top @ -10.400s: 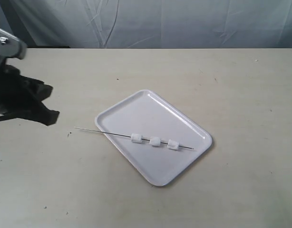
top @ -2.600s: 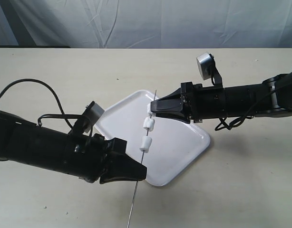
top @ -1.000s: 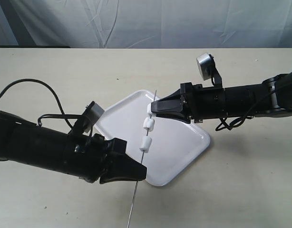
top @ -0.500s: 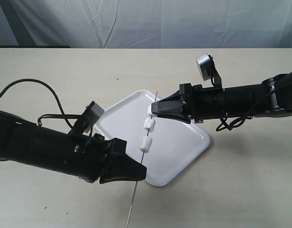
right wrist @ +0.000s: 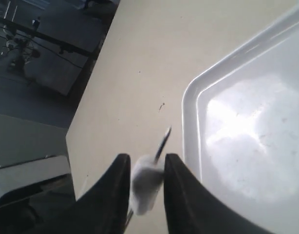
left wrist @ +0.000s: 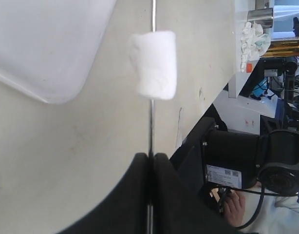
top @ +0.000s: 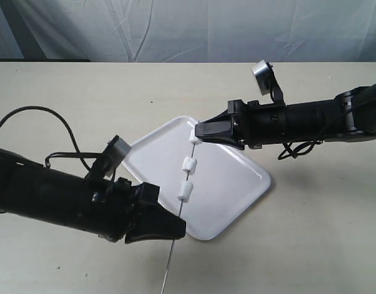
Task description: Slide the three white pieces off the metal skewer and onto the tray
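The left arm reaches in low from the left. The left gripper (top: 177,229) points right, its jaws clamped together on the metal skewer (left wrist: 151,124). The skewer is held steeply tilted above the left side of the white tray (top: 231,184). The right arm stretches in almost level from the right. The right gripper (top: 198,130) has its jaws pinched on the top white piece (top: 193,139), close to the skewer's upper tip. The second white piece (top: 188,163) and third white piece (top: 184,190) sit lower on the rod, apart from each other. Compared with half a second ago, the right gripper is higher, the top piece is nearer the tip, and the left gripper is slightly lower over the beige surface (top: 298,233).
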`<state>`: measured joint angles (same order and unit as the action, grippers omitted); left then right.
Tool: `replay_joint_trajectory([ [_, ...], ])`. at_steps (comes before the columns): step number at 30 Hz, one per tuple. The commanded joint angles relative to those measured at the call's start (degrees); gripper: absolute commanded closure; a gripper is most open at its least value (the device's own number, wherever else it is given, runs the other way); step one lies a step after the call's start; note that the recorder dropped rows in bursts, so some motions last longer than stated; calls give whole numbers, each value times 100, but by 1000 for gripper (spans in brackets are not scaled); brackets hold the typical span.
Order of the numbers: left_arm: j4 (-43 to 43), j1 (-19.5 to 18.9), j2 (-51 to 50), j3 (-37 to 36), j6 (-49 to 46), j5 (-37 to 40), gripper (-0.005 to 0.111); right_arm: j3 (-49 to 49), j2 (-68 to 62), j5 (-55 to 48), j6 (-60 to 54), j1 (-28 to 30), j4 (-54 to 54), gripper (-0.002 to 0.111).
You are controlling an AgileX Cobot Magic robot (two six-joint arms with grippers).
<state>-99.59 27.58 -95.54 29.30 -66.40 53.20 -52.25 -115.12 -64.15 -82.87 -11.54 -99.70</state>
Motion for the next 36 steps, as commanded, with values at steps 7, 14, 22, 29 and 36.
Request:
replay_joint_trajectory([
  [7,-36,-3,295,-1090,-604,367,107,-72,21,518,23,2,215,84],
  [14,-36,-3,451,-415,-23,-228,107,-72,21,-339,386,2,669,62],
  [22,-36,-3,451,-303,66,-118,107,-72,21,-241,301,-406,180,66],
  [29,-36,-3,451,-303,66,-75,107,-72,21,60,289,-525,67,74],
  [36,-36,-3,451,-316,66,143,107,-72,21,97,114,-525,27,94],
])
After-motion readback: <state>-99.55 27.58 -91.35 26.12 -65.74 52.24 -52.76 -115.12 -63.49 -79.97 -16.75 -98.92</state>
